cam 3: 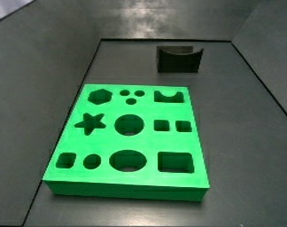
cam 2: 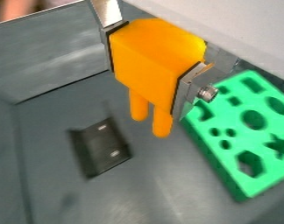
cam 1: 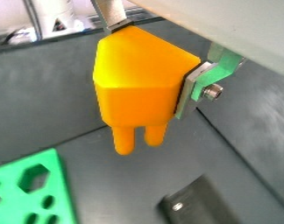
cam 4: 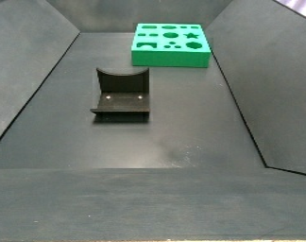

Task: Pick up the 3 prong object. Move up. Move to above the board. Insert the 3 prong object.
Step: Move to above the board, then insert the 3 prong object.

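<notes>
Both wrist views look down from close behind the gripper [cam 1: 151,83], whose closed fingers and held 2 prong object [cam 1: 138,83] fill much of each frame. Both also catch part of the board [cam 2: 244,131] and the fixture [cam 2: 100,147] below. A side view looks steeply down over the board [cam 3: 128,133], fixture [cam 3: 178,58] behind. The opposite side view has the fixture [cam 4: 122,93] nearer, board [cam 4: 171,44] beyond.

The gripper [cam 2: 154,63] holding the orange-yellow pegged plastic block [cam 2: 156,61] hangs over bare floor; the flat green cut-out board [cam 2: 247,131] at right seems unobstructed, the dark L-shaped fixture [cam 2: 100,149] lower left.
</notes>
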Robot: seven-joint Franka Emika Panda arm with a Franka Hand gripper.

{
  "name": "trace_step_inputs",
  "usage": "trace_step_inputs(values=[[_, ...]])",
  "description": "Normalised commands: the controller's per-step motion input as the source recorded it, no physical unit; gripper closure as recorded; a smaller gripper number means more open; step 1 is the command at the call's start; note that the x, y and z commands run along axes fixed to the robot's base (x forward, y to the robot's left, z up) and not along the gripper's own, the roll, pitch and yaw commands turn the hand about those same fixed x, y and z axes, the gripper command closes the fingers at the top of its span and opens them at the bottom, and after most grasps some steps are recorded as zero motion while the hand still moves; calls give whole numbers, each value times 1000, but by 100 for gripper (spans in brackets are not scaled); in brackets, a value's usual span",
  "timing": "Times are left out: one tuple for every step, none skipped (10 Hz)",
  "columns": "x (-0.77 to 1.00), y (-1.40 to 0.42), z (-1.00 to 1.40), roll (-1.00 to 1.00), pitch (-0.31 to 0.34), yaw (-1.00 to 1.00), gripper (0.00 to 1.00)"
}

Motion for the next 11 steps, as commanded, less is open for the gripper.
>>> trace_step_inputs(values=[[19, -1000, 161, -126, 214, -1000, 100], [25, -1000, 159, -123, 252, -940, 100], [36, -1000, 165, -91, 234, -665, 100], [49, -1000, 166, -81, 215, -426, 100], [62, -1000, 167, -69, 194, -254, 100], [88, -1000, 174, -35, 168, -86, 100], [109, -1000, 178, -15, 148, -16, 100], [94, -656, 122, -9, 132, -13, 100], [87, -468, 95, -10, 128, -5, 100], [61, -233, 55, -10, 109, 0, 100], [0, 0, -20, 4, 0, 0, 100]])
